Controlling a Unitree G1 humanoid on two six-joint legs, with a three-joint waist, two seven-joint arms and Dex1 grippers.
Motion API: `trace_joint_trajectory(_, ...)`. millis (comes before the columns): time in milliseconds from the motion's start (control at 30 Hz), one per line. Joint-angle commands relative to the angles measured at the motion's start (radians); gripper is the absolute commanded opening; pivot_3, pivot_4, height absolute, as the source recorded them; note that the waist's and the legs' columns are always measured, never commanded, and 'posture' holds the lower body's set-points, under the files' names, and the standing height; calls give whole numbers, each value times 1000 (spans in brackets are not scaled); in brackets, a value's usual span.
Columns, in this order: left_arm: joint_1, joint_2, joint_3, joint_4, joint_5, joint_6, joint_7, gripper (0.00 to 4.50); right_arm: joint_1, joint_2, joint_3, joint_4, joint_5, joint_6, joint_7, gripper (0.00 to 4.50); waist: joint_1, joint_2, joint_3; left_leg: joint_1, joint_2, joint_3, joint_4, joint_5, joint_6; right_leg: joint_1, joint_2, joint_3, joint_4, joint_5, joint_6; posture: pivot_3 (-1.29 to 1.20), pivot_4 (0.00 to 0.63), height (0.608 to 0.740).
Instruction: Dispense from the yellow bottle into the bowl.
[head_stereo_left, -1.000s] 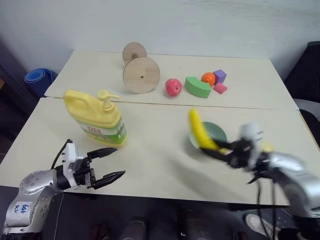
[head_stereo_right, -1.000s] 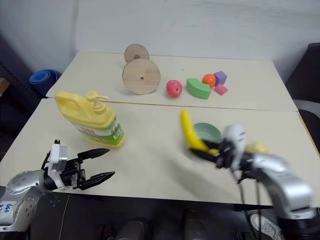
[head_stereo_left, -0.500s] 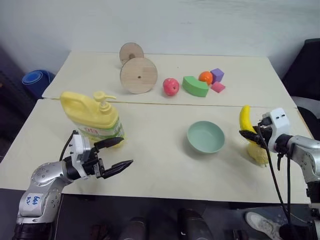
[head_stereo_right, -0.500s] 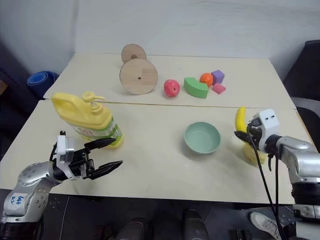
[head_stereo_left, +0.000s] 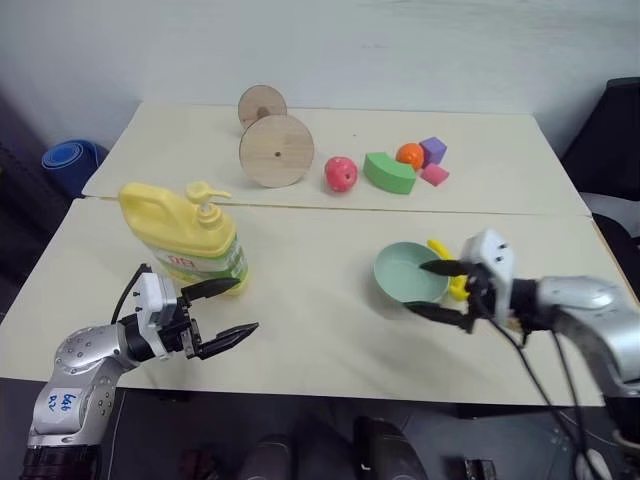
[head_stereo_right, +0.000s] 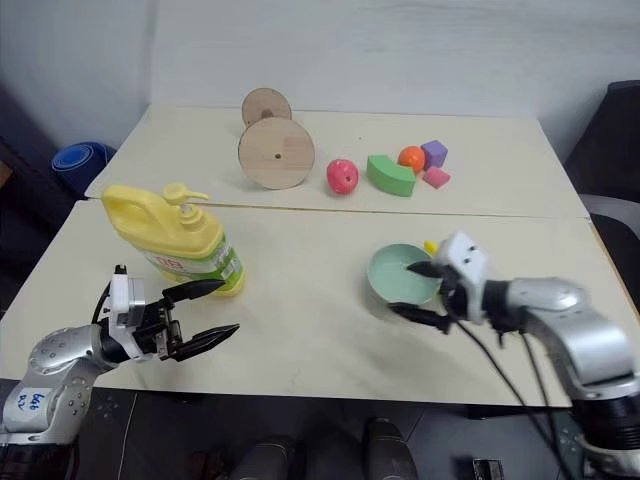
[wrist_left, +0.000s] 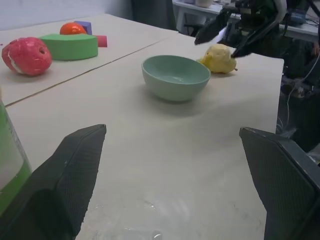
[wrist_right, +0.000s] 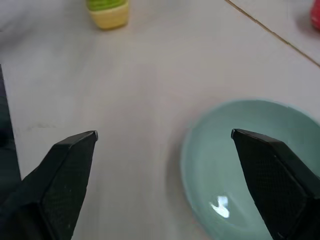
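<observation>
Reaching over a pale table (head_stereo_left: 320, 330), the right gripper (head_stereo_left: 432, 288) hangs beside the small round pale teal-green plastic bowl (head_stereo_left: 408, 272), its fingers spread wide and holding nothing.

The large yellow plastic jug with a pump top and green-red-white label (head_stereo_left: 190, 238) stands upright at the left, just beyond the left gripper (head_stereo_left: 228, 312), whose black fingers (head_stereo_left: 213, 289) are likewise wide apart and empty. A yellow banana (head_stereo_left: 452, 276) lies just right of the bowl, behind the right gripper. On the far table sit two wooden discs (head_stereo_left: 276, 150), a red apple (head_stereo_left: 341, 174), a green arch-shaped block (head_stereo_left: 390, 173), an orange ball (head_stereo_left: 409, 154) and purple (head_stereo_left: 433, 150) and pink (head_stereo_left: 435, 174) blocks.
</observation>
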Motion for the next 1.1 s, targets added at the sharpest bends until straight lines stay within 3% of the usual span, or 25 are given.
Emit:
trace_joint_trajectory(33,13,4,16,-1,8,-24,-7,4500,-16,75,60,41,-87,-21,-110,4459,0,0,0,0,0,0,0,0,0,0,0,0,0,0,0,0,150,740)
trace_joint_trajectory(200,21,5,20,-9,8,-26,0,4500,-27,129,124,123,-171,-83,-138,4459,1,0,0,-1,-2,0,0,0,1,0,-1,0,0,0,0,0,150,740)
trace_joint_trajectory(267,26,5,26,-13,6,-24,7,4500,-28,158,126,138,-183,-93,-159,4086,0,0,0,-1,-2,0,0,0,1,0,-1,0,-1,0,0,0,150,740)
trace_joint_trajectory(667,117,-12,109,-76,-30,-14,63,4500,-52,198,139,203,-296,-163,-204,39,-4,0,0,0,-1,0,-1,0,0,-1,0,0,0,0,0,0,150,740)
trace_joint_trajectory(867,168,-59,251,-229,-324,161,199,4500,-120,194,142,176,-251,-239,-74,39,-7,-2,0,0,-1,0,0,0,0,-1,0,1,0,0,0,0,150,740)
trace_joint_trajectory(967,171,-35,368,-293,-484,229,283,3925,-196,177,178,109,-214,-230,43,0,-8,-1,1,0,1,0,-1,0,0,-1,1,0,0,0,0,0,150,740)
trace_joint_trajectory(1100,88,33,476,-293,-596,268,373,2749,-321,170,223,81,-194,-176,136,0,-4,-2,2,0,1,-1,0,1,-2,-1,1,-1,1,0,-1,0,150,740)
